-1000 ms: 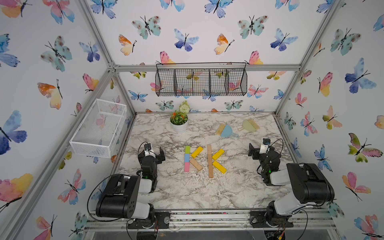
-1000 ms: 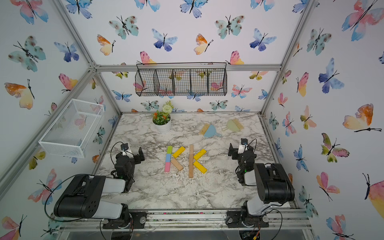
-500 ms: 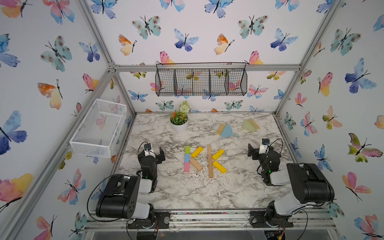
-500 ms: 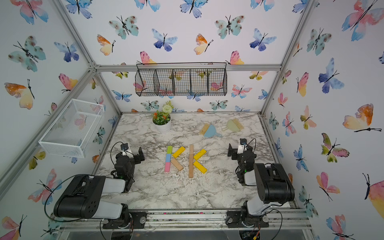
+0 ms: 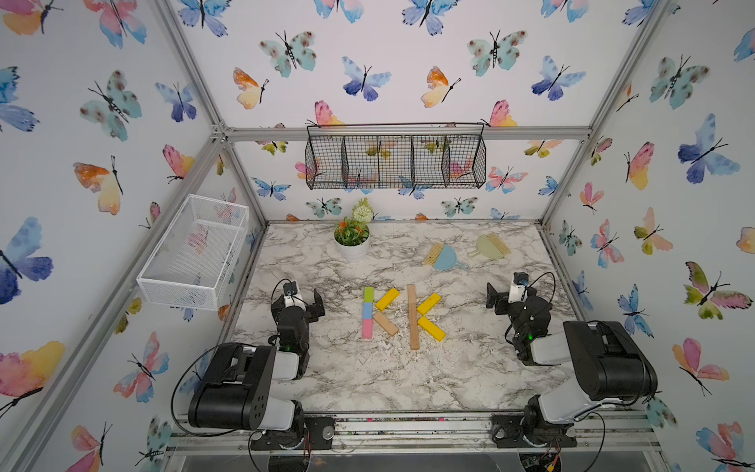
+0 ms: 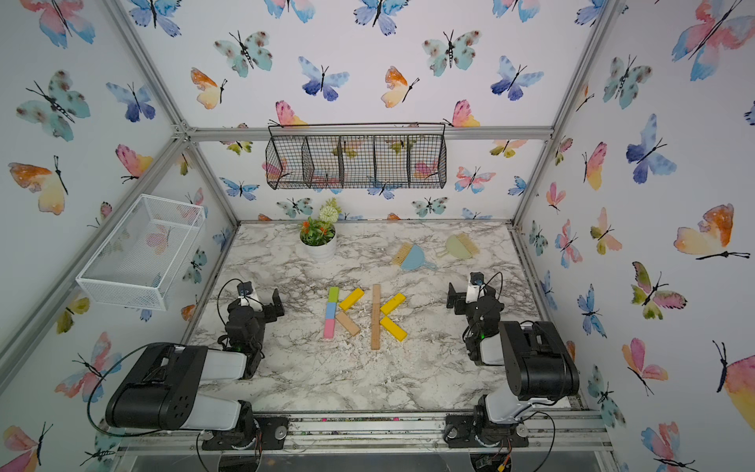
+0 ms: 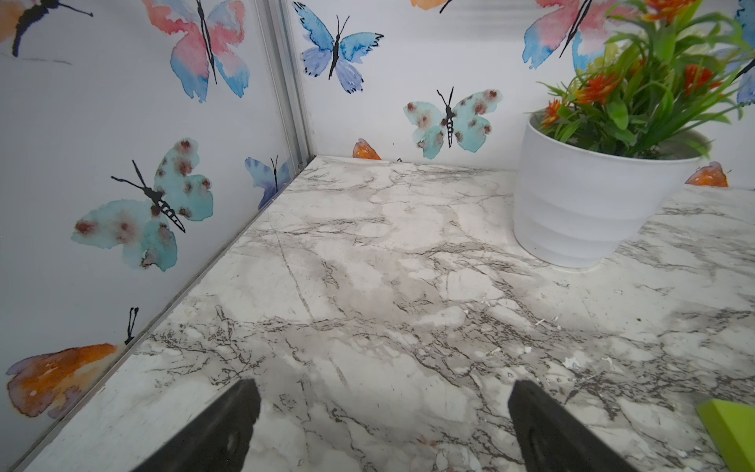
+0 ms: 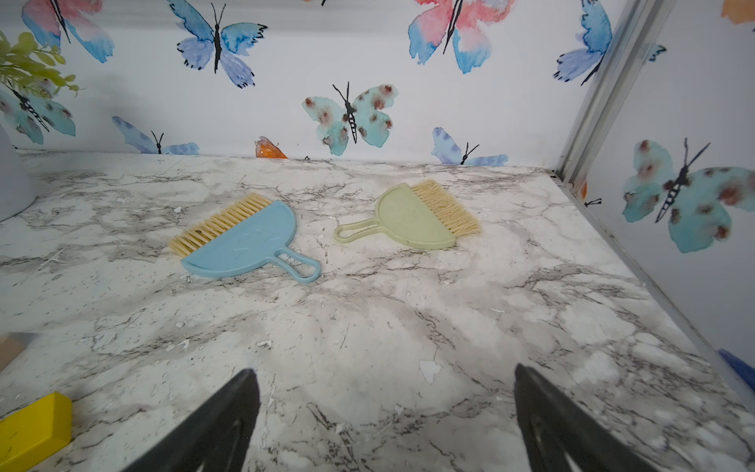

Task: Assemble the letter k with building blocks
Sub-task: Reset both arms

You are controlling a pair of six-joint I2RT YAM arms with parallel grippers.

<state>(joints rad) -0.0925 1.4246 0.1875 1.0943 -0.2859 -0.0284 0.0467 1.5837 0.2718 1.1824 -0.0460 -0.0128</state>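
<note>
Building blocks: Your building blocks [image 6: 375, 316] are lying flat at mid-tabletop [image 5: 367, 380], forming two K shapes side by side.
Left K: A lime-green block [image 5: 369, 293], light-blue block [image 5: 368, 310] and pink block [image 5: 367, 329] are lining up as the stem, with a yellow block [image 5: 387, 299] and tan block [image 5: 385, 323] slanting off it.
Right K: A long tan strip [image 5: 413, 316] is serving as the stem, with two yellow diagonals [image 5: 431, 329] angling away.
Left claw: Your left claw [image 7: 382, 392] is hanging wide open over bare marble, gripping nothing.
Right claw: Your right claw [image 8: 384, 374] is spreading wide, empty, facing the blue brush [image 8: 245, 241] and green brush [image 8: 412, 220].
</note>
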